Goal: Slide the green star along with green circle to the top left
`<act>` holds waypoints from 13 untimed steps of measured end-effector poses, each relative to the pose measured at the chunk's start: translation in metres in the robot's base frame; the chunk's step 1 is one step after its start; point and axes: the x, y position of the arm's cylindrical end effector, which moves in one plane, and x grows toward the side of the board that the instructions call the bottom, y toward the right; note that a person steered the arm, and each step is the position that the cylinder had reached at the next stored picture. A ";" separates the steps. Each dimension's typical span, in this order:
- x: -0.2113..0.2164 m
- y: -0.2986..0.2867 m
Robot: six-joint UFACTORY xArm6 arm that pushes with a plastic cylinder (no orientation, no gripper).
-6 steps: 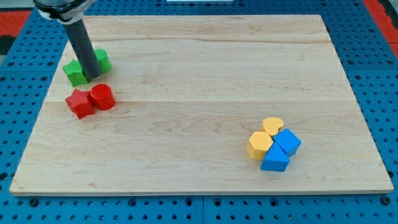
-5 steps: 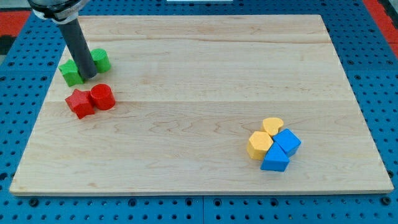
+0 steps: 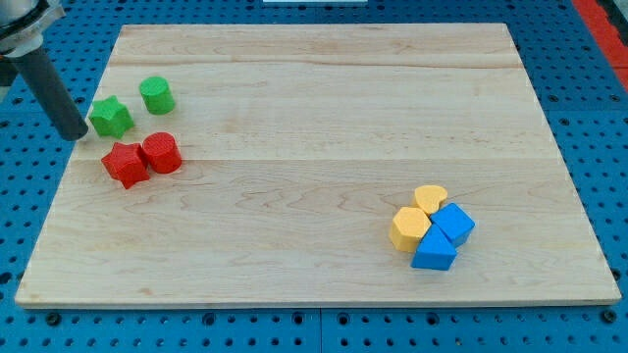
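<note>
In the camera view, the green star [image 3: 111, 117] lies at the far left of the wooden board [image 3: 324, 118], with no clear long axis. The green circle [image 3: 156, 95] stands just to its right and farther, apart from it. My tip [image 3: 78, 134] is just left of the star; I cannot tell if it touches. There are no jaws. I count two green, two red, two yellow and two blue blocks.

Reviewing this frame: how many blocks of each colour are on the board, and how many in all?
Green: 2, star and circle
Red: 2, star and cylinder
Yellow: 2, heart and hexagon
Blue: 2, cube and triangle
Total: 8
</note>
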 end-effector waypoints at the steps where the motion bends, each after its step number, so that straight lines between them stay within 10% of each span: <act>1: 0.000 0.026; 13: -0.145 0.129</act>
